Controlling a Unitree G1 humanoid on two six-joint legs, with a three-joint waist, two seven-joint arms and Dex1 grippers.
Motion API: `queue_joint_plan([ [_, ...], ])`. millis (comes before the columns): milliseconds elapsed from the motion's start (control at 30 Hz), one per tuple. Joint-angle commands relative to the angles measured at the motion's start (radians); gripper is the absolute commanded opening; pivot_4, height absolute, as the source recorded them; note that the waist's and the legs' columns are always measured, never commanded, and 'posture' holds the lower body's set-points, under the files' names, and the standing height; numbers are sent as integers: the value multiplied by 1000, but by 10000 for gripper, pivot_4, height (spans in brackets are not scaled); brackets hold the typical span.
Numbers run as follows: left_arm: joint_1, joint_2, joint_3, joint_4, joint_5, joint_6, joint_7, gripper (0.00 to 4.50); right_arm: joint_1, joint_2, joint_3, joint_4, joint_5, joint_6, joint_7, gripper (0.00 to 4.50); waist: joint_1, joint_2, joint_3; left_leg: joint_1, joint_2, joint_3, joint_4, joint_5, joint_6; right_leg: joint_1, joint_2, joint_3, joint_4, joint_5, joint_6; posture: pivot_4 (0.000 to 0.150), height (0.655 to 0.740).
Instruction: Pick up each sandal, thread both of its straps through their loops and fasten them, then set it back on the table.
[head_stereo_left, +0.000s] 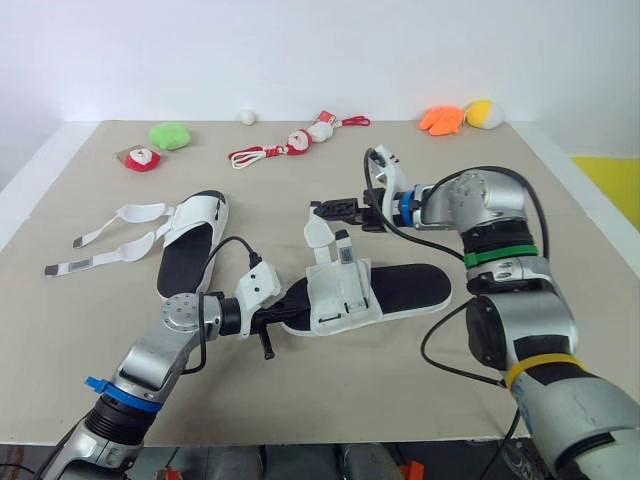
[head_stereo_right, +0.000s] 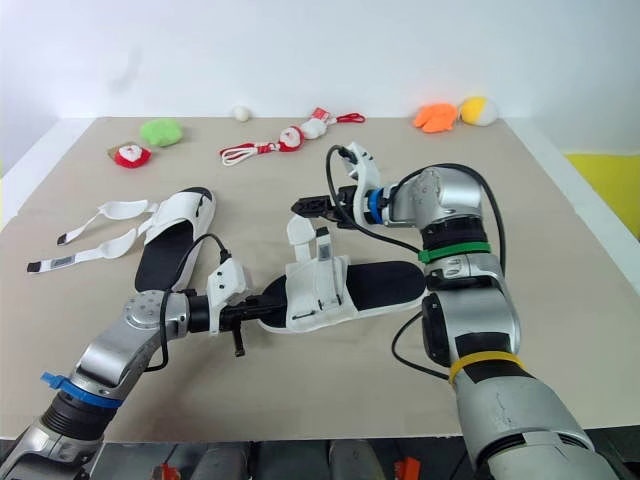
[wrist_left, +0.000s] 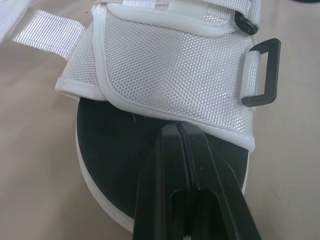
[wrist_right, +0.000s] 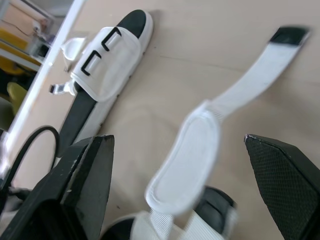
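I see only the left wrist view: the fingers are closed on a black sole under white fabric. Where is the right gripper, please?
Observer: The right gripper is open over the near sandal, with its fingers on either side of a raised loose strap.
Operator: Is the other sandal fastened?
Observer: No. The second sandal lies at the robot's left, with both straps spread open on the table.
Operator: Is my sandal lifted?
Observer: It seems to rest on the table. The left gripper pinches one end of its sole.
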Motion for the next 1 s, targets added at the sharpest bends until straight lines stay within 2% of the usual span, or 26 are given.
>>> queue_joint_plan([
  [33,16,5,-31,36,29,22,10,0,-51,25,-54,90,-13,-41,-43,44638,0,0,0,0,0,0,0,0,0,0,0,0,0,0,0,1500,7400],
  [167,23,7,-29,31,30,22,14,0,-64,55,-76,169,-34,-112,-72,44638,-1,0,0,-1,-1,0,0,0,0,0,0,0,0,0,0,1500,7400],
  [567,33,4,-27,20,28,28,20,0,-122,137,-304,382,5,-317,-248,44638,-21,0,0,-1,-1,-1,0,0,0,0,0,0,0,0,1,1500,7400],
  [1000,35,5,-27,13,30,31,23,0,-131,167,-292,414,-48,-315,-187,44638,-25,0,0,-1,-1,-2,-1,0,0,0,0,0,0,1,2,1500,7400],
])
